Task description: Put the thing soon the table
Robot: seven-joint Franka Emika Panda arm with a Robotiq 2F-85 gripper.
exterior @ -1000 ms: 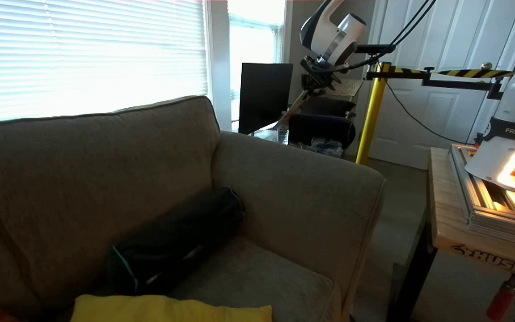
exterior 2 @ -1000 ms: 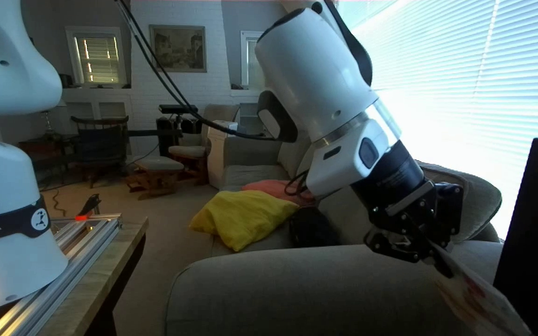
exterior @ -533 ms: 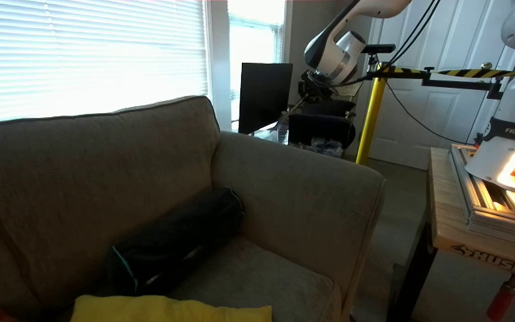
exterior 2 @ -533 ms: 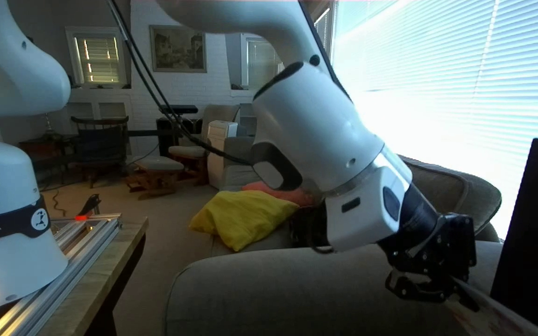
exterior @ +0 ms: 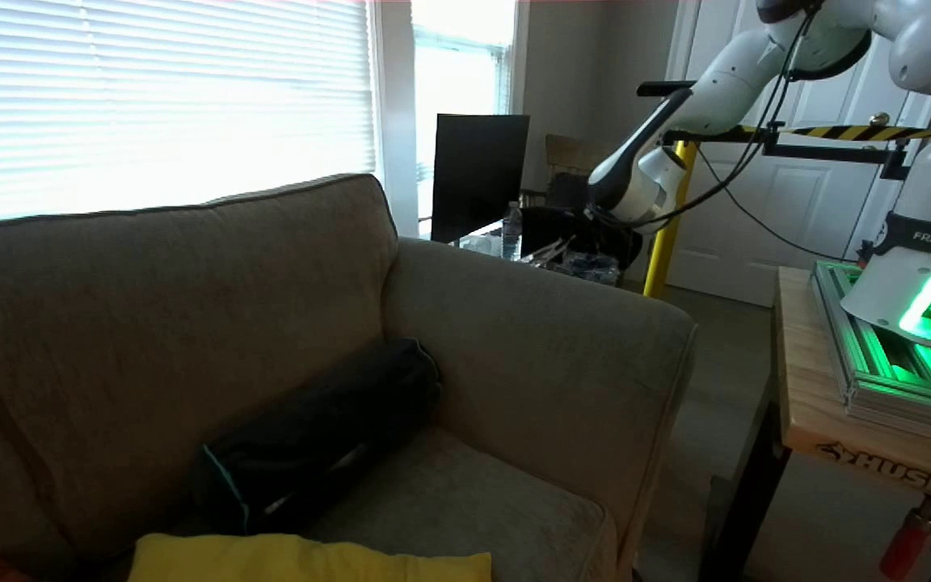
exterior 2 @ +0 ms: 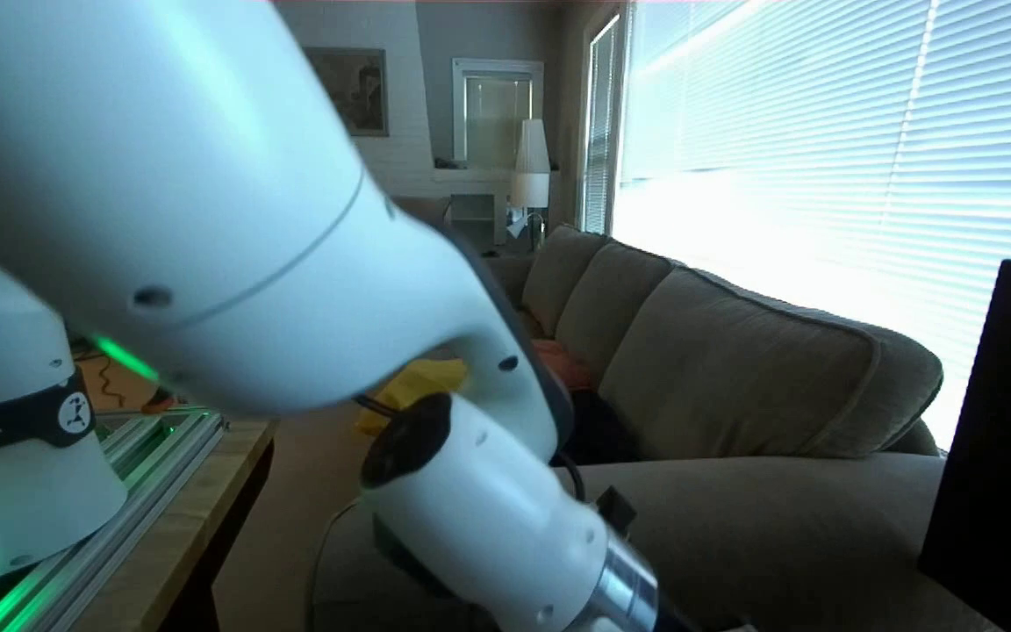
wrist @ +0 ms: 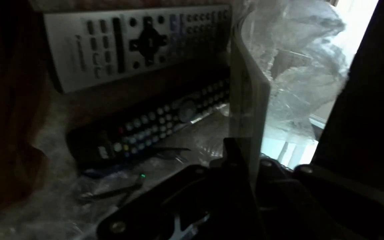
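A: Here's the claw [wrist: 250,154], and its fingers are pinching a thin booklet [wrist: 248,100]!

B: Is that the thing the task is after?

A: Most likely; the task gives it no name. The booklet sits between the claw's fingers, most of its length sticking out past the tips.

B: So the grab looks done. What's left?

A: Setting it down and letting go, by the look of things. No release yet: the booklet is in the claw, not lying free.

B: And the table?

A: Just a shiny sliver of what seems to be the table [exterior: 480,241] in an exterior view, the sofa [exterior: 312,307] blocking much of it. Too little to judge how near the claw is.

B: Company around the claw?

A: Plenty! In the wrist view a black remote [wrist: 152,120] lies to the claw's left, a grey remote [wrist: 138,46] farther out on that side, crumpled plastic [wrist: 302,95] beyond it to the right.

B: Is the booklet touching either remote?

A: Nobody can tell; its edge meets their ends in that view.
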